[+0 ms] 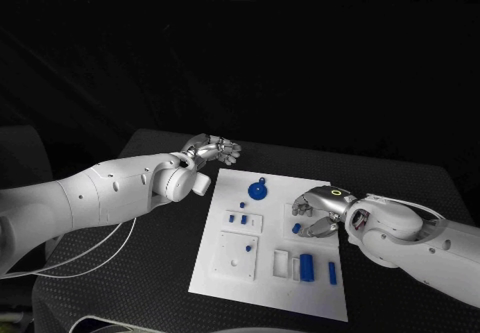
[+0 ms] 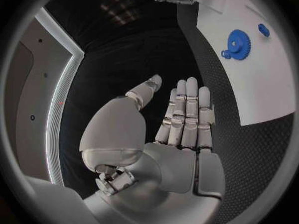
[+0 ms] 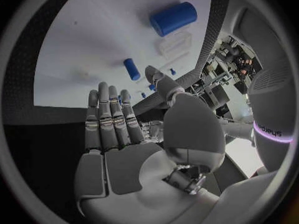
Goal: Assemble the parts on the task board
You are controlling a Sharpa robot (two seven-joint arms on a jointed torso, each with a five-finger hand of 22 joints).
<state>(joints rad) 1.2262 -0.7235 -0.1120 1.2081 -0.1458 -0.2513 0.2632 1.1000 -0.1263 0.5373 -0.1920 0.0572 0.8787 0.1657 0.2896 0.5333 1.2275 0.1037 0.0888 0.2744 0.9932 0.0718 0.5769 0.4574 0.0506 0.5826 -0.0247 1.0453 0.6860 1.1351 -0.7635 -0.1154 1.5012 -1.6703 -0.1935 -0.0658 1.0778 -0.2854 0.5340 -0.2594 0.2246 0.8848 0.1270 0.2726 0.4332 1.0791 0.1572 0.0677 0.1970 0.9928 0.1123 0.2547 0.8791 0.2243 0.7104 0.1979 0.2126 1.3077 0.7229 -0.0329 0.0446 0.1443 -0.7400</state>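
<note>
I see the task board (image 1: 232,274) lying between my two hands, most parts loose on it. The blue gear (image 1: 258,191) sits near the board's far edge, just right of my left hand (image 1: 213,149), which hovers off that corner — fingers straight, holding nothing. My right hand (image 1: 318,210) hangs over the board's right side, open too (a small blue peg (image 1: 297,227) just beneath it). I'd lower slowly — room is free leftward.

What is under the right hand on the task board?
The right hand hovers over the task board; a small blue part shows beside its fingers. Whatever lies directly beneath the palm is covered.
</note>
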